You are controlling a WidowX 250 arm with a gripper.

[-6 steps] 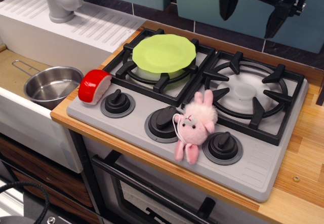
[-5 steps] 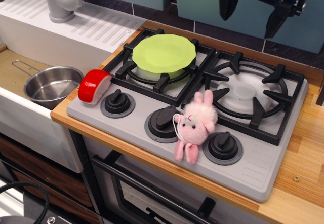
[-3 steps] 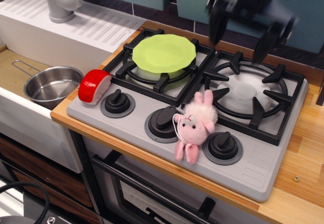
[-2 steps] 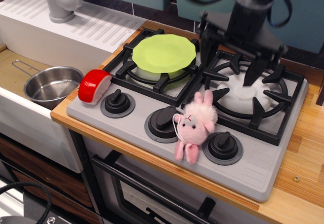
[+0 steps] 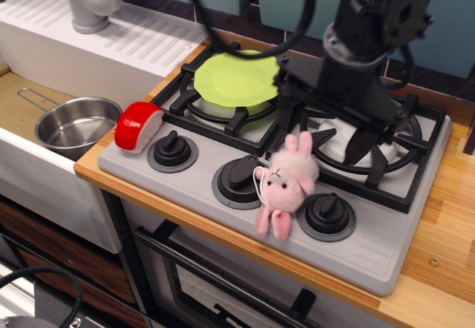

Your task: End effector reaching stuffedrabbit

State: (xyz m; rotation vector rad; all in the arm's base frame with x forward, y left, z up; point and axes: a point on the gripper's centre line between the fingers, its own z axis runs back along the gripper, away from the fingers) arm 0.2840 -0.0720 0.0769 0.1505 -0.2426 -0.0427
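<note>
The stuffed rabbit (image 5: pixel 289 177) is pale pink and fluffy. It lies on the grey stove front between the middle knob (image 5: pixel 236 177) and the right knob (image 5: pixel 327 212), legs up, ears hanging toward the front edge, with a white string loop at its left. My black gripper (image 5: pixel 320 132) hangs on its bulky arm just behind and above the rabbit, over the right burner. Its two pointed fingers are spread wide and hold nothing. The left fingertip (image 5: pixel 286 114) is near the rabbit's feet and the other is to the right. It does not touch the rabbit.
A lime-green plate (image 5: pixel 237 79) rests on the left burner. A red-and-white rounded toy (image 5: pixel 137 126) sits at the stove's left edge by the left knob (image 5: pixel 172 150). A steel pot (image 5: pixel 76 125) lies in the sink, with a grey faucet (image 5: pixel 89 1) behind. The wooden counter (image 5: pixel 445 217) runs along the right.
The gripper has come down from the upper right and moved left and forward, from high above the right burner to just behind the rabbit. The rabbit has not moved.
</note>
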